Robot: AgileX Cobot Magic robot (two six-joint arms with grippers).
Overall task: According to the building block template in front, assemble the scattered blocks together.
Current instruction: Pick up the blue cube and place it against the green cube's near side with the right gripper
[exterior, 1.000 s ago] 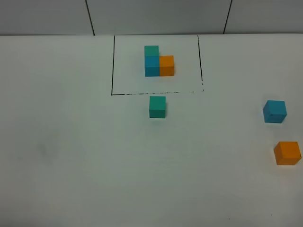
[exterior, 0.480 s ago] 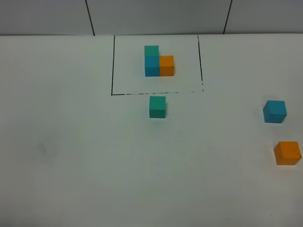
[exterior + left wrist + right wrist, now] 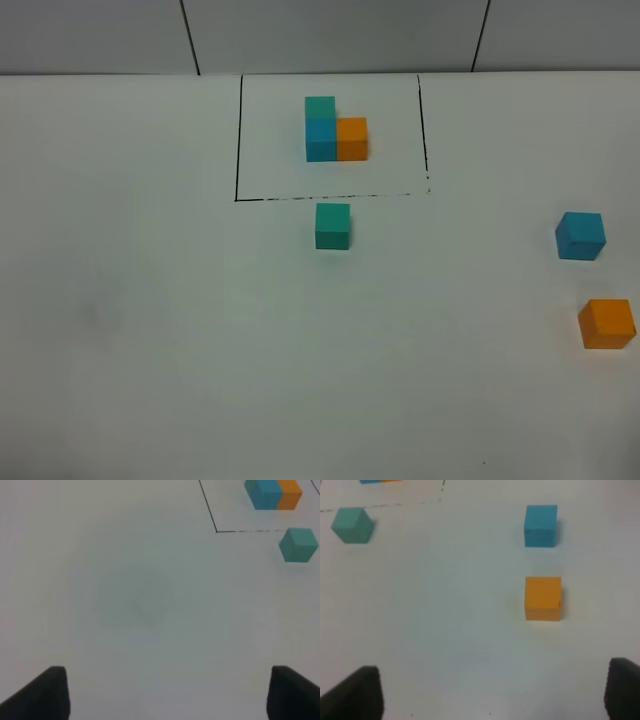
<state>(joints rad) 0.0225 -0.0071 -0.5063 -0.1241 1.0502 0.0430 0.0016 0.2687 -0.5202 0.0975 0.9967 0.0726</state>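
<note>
Template (image 3: 335, 130): framed three-cube L.
Teal cube (image 3: 332, 226): just outside template's near edge.
Blue cube (image 3: 580, 236), orange cube (image 3: 607, 324): well right of template.
Left gripper (image 3: 167, 695): spread wide, empty.
Right gripper (image 3: 492, 692): spread wide, empty.

You have bright, soft, even light over the white counter (image 3: 150, 330). Ahead of the right pincer (image 3: 492, 695), the orange block (image 3: 543, 598) casts only a faint shadow. Both wrist views look hazy, and at the left pincer (image 3: 165, 695) the tips blur into dark wedges.
</note>
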